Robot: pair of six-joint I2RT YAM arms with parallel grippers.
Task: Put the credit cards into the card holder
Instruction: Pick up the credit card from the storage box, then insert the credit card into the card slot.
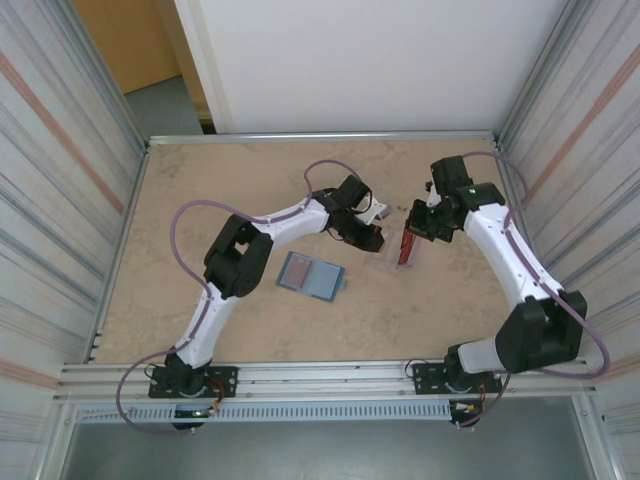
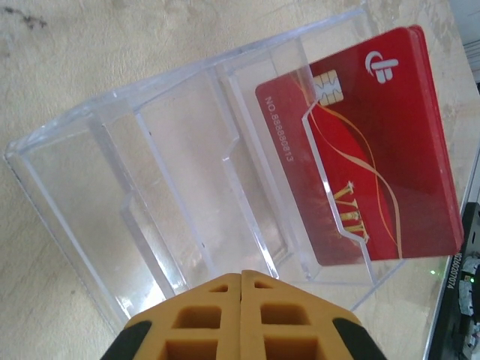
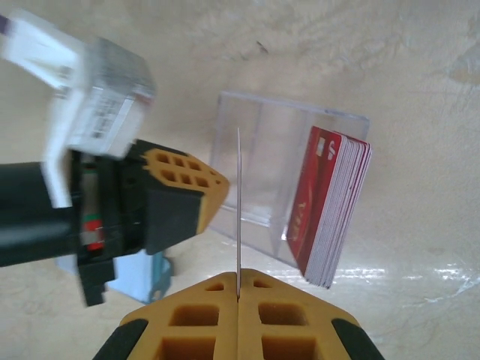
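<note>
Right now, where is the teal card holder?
In the top view the card holder lies flat on the table, left of centre, beside the left arm's elbow.

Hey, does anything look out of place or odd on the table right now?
Nothing spilled or broken. The red cards stand bunched in one end slot of the clear case; its other slots are empty. The right gripper pinches a single card edge-on, away from the teal wallet.

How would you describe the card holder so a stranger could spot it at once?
On the sandy tabletop, just right of the left arm's black elbow, lies the card holder, flat. It alone is teal-blue; the neighbouring clear case holds red cards.
</note>
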